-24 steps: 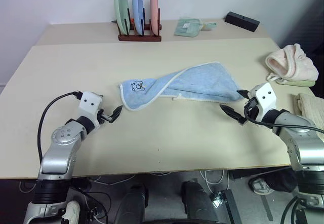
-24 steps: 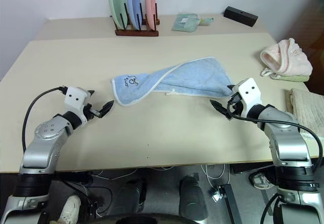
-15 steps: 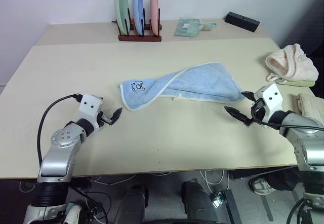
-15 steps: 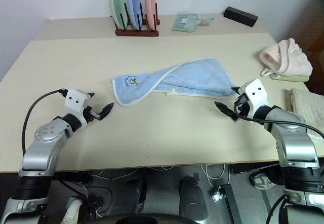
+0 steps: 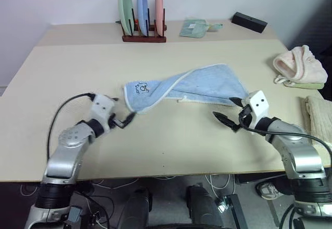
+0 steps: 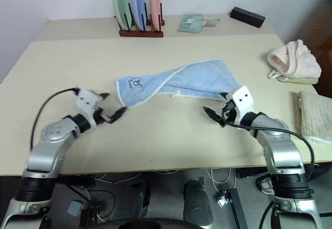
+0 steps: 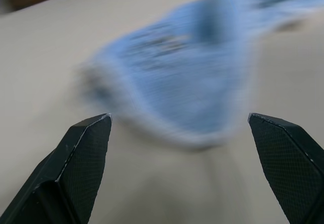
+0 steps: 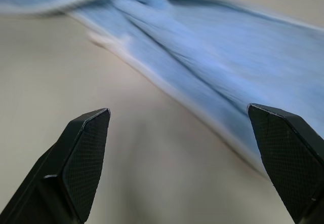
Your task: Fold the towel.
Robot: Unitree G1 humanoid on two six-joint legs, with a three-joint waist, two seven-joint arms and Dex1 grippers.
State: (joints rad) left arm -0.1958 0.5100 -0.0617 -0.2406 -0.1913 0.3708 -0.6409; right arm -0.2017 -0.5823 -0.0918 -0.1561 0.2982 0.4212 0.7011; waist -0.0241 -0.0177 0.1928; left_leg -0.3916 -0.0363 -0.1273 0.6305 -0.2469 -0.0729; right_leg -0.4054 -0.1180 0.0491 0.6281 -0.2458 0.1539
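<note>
- A light blue towel [image 5: 187, 88] lies loosely gathered near the middle of the counter [image 5: 78, 68], its long axis running roughly side to side across the robot's front, the logo corner toward the robot's left and the wider, flatter end toward its right.
- The left end effector [image 5: 127, 120] hangs low over the counter just short of the logo corner, black fingers [image 7: 83, 153] spread wide and holding nothing; in the left wrist view the white-trimmed corner lies straight ahead between them.
- The right end effector [image 5: 226, 114] sits just beside the towel's wide right end, fingers likewise apart and empty; in the right wrist view the towel's near edge runs diagonally ahead of it.
- Each arm faces its own end of the cloth, both pointing inward and slightly down; neither appears to touch the fabric, though the right looks marginally closer to its end.
- Judged from this layout, the coming move is a two-handed pinch of the near ends, so the cloth can be spread flat before any fold is made.
- The pink bundled towel [image 5: 301, 67] rests at the counter's far right, well apart from the work.
</note>
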